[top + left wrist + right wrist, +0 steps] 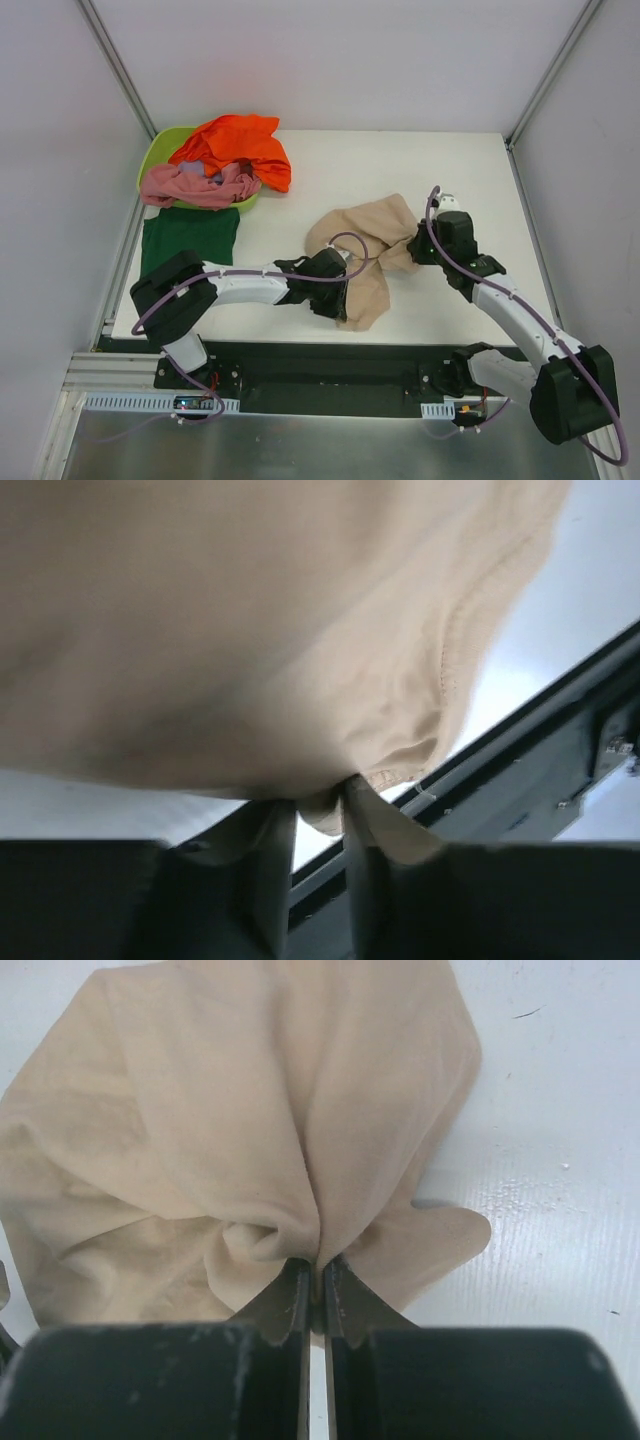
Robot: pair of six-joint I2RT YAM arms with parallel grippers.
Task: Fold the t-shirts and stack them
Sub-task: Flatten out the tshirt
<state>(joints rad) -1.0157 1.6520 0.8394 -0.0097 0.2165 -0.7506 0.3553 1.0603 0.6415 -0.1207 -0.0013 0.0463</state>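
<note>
The beige t-shirt lies bunched between my two grippers near the table's front edge. My left gripper is shut on a hem of the beige t-shirt, with cloth pinched between its fingers. My right gripper is shut on a fold of the same shirt at its right side. A dark green t-shirt lies flat at the left. An orange t-shirt and a dusty pink t-shirt are piled at the back left.
A lime-green plastic tub sits at the back left corner under the orange and pink shirts. The white table ends at a black rail along its front edge. Grey walls close in both sides.
</note>
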